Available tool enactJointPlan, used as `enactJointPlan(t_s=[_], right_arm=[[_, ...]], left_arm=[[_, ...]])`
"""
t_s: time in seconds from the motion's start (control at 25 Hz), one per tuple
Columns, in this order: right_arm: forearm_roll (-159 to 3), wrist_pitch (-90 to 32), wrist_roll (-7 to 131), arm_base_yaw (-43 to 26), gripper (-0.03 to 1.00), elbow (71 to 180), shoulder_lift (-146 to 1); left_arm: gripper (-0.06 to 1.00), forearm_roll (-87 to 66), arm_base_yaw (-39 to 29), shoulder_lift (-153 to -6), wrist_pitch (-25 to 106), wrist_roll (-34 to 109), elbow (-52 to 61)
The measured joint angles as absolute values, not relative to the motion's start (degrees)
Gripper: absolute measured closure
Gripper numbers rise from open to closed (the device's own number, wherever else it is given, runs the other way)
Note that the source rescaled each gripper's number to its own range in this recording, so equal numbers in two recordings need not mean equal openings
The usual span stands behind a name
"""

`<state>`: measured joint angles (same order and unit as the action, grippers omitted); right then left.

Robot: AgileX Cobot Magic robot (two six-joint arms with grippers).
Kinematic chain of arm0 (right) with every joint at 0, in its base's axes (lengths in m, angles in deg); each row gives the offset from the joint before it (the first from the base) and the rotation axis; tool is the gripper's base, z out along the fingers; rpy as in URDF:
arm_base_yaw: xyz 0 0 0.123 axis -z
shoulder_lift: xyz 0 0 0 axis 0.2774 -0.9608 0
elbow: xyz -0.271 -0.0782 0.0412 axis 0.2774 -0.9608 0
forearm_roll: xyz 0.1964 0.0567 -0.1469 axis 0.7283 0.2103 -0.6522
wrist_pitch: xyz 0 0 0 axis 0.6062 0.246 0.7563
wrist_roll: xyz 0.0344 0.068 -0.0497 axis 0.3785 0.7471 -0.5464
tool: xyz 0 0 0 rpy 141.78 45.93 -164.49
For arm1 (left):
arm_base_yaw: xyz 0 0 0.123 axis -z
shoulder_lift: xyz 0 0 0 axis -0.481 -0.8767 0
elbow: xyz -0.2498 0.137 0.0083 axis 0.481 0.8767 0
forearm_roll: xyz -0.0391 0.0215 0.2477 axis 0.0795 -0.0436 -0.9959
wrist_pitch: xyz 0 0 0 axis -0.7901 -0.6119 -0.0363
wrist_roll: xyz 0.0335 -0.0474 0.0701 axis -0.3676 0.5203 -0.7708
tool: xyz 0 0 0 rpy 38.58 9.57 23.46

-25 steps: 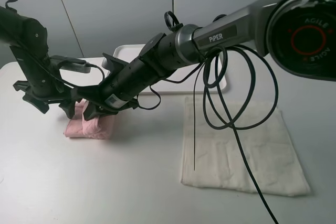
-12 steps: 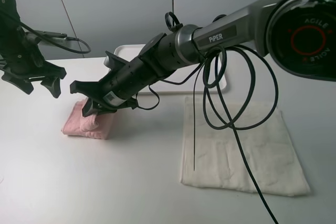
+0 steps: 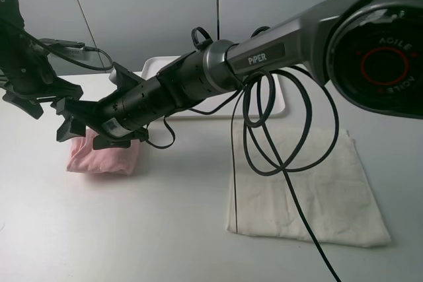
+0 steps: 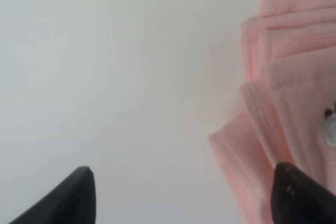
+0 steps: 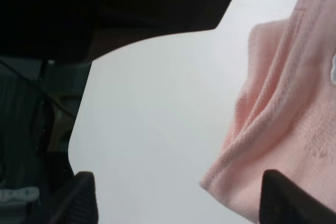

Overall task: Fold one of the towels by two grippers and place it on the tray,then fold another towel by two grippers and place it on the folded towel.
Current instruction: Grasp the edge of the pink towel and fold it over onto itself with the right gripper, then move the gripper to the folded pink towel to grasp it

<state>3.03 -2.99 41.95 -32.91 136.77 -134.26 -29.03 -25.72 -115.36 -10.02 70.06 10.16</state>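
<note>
Pink towel (image 3: pixel 102 158) lay as a folded bundle on the surface (image 3: pixel 132 229), far left, not yet on the tray (image 3: pixel 156 64). The tray sat behind it and to the right, apart from it, partly hidden by the right arm.

The right pincer (image 3: pixel 86 133), on the arm stretched across the middle, hung just over the bundle with jaws apart and nothing clamped. Its wrist view showed the towel beside one tip and bare surface between the tips. Couldn't tell if that tip touched the cloth.

The left pincer (image 3: pixel 46 105) was higher and off to the bundle's left, jaws apart, empty. In its wrist view the layered pink edges lay by one tip.

The bundle's long axis ran roughly left-right in the high view. The right pincer was clearly nearer, almost on top of it, while the left stood clear at the far end.

The cream towel (image 3: pixel 310 189) was flat and unfolded on the right, under the cables.

Judgement: folding of the pink one looked done, and the carry back-right to the tray was next. Gripping one end only could let the layers fall open.
</note>
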Motion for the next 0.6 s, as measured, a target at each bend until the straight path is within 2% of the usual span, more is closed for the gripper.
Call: enactJointPlan(t_s=[0.16, 0.4, 0.6], right_arm=[[1.06, -0.23, 41.98, -30.37, 0.24, 136.77, -134.26], [-10.01, 0.89, 50.15, -23.57, 0.23, 136.77, -134.26], [-18.15, -0.96, 56.08, -22.91, 0.23, 136.77, -134.26]], left_arm=[[0.07, -26.86, -28.01, -115.36, -10.3, 69.75, 10.16], [0.07, -23.58, -28.75, -115.36, -10.68, 67.54, 10.16], [0.07, -22.77, -28.75, -115.36, -10.68, 66.2, 10.16]])
